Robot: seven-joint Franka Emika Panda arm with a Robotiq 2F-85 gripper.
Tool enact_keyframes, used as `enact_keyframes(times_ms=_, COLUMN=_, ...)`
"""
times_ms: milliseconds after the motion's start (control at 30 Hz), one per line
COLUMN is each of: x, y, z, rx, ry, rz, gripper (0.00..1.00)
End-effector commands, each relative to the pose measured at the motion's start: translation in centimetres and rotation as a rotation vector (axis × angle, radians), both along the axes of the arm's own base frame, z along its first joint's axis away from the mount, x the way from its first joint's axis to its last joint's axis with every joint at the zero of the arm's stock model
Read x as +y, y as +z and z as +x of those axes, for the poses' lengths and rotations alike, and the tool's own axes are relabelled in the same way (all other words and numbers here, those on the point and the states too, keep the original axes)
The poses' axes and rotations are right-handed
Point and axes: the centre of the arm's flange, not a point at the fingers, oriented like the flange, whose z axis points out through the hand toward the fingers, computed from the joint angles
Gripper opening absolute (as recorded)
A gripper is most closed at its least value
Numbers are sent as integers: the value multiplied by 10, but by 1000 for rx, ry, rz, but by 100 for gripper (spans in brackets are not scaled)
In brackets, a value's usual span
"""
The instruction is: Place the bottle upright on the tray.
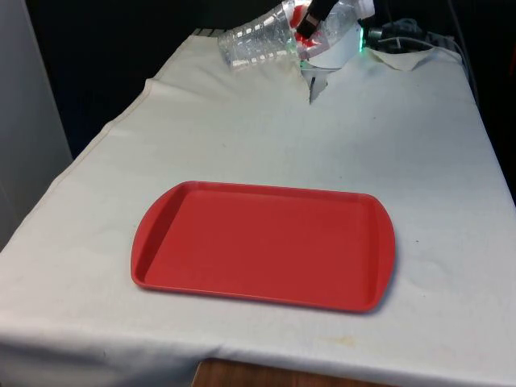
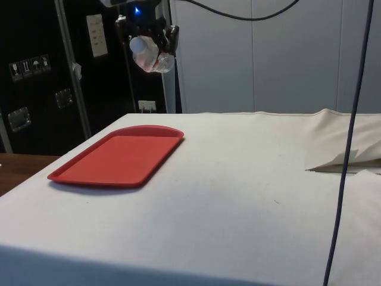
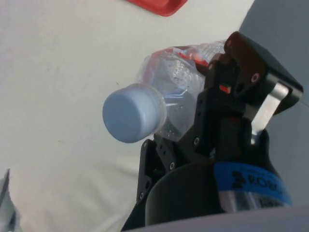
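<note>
Gripping clear bottle (image 1: 266,36) aloft, gripper (image 3: 193,123); blue "ROBO" sticker (image 3: 253,181).

tray (image 1: 266,246) flat on cloth-covered table (image 1: 419,161), lower centre of front view, left-middle of side view | bottle (image 1: 258,36) tilted, off the table, top centre of front view, beyond tray's far edge | gripper (image 1: 308,28) around bottle, top of frame
</note>
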Motion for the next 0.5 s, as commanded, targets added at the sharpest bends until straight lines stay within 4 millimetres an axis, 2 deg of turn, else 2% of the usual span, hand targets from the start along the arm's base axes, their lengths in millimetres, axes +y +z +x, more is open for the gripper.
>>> enact_keyframes(times_ms=0, x=-1, y=1, z=2, rx=-3, ry=0, rz=19, gripper=0)
enact_keyframes(times_ms=467, x=-11, y=7, z=10, rx=-42, ry=-47, rz=113, gripper=0)
